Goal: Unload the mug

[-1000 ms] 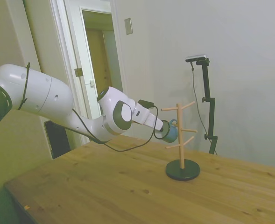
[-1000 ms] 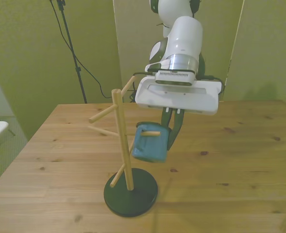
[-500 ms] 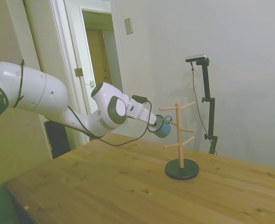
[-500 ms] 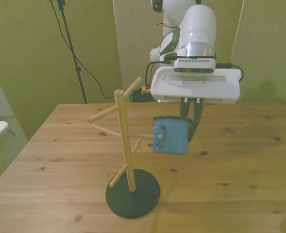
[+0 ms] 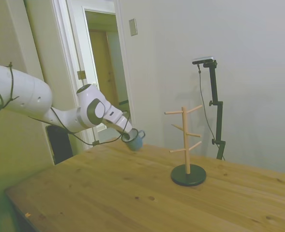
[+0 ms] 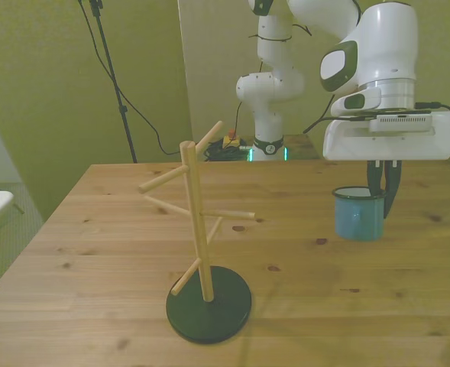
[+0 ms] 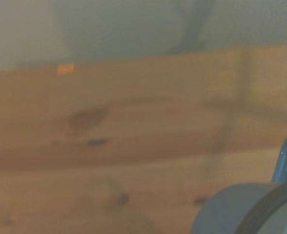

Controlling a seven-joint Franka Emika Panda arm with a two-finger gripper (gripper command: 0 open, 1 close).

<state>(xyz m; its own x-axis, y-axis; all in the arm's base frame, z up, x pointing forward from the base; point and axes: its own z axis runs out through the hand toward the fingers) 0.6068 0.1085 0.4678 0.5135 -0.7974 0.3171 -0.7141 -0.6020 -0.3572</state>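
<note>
Light-blue mug (image 6: 358,214) tilted, pinched at its rim by gripper (image 6: 383,191), held just above desk (image 6: 95,252), well apart from wooden peg stand (image 6: 198,229) toward the front view's right. Stand pegs bare.

Looks like a robot lab set up in an ordinary room: a white arm (image 5: 60,108) reaches over a plain wooden table (image 5: 132,198). Bare pale walls, a white-framed doorway (image 5: 101,72), and cables (image 6: 125,99) hang behind the table.
</note>
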